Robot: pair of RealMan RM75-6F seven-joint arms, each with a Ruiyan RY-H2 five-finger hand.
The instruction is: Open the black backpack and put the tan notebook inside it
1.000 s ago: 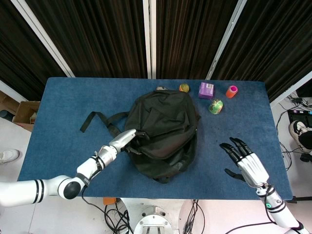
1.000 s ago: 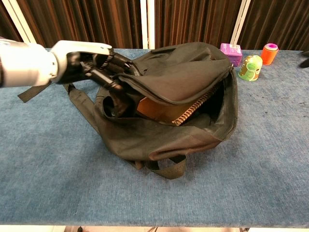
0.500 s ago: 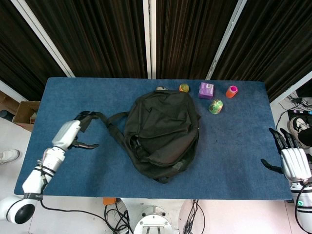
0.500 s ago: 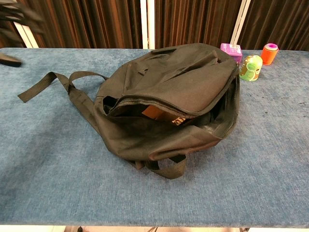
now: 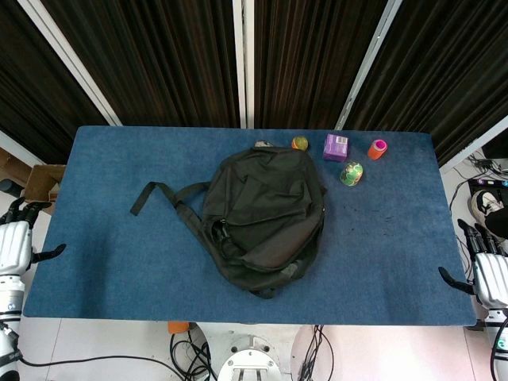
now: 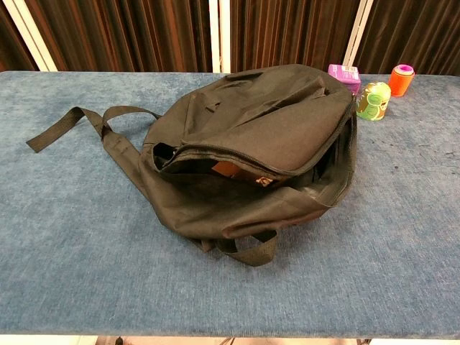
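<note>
The black backpack (image 5: 266, 213) lies in the middle of the blue table, its main opening unzipped and sagging nearly flat (image 6: 251, 144). Through the gap in the chest view a corner of the tan notebook (image 6: 228, 169) shows inside the bag, mostly hidden by the flap. My left hand (image 5: 14, 246) hangs off the table's left edge, fingers apart and holding nothing. Beyond the table's right edge my right hand (image 5: 489, 274) is likewise empty with spread fingers. Neither hand shows in the chest view.
A strap (image 6: 72, 122) trails from the backpack toward the left. At the back right stand a purple box (image 5: 336, 147), an orange cup (image 5: 377, 148), a green patterned can (image 5: 351, 172) and a small round yellow-green item (image 5: 299, 143).
My left hand let go of the backpack flap and pulled back off the left edge. The right hand also withdrew past the right edge. The flap dropped over the notebook.
</note>
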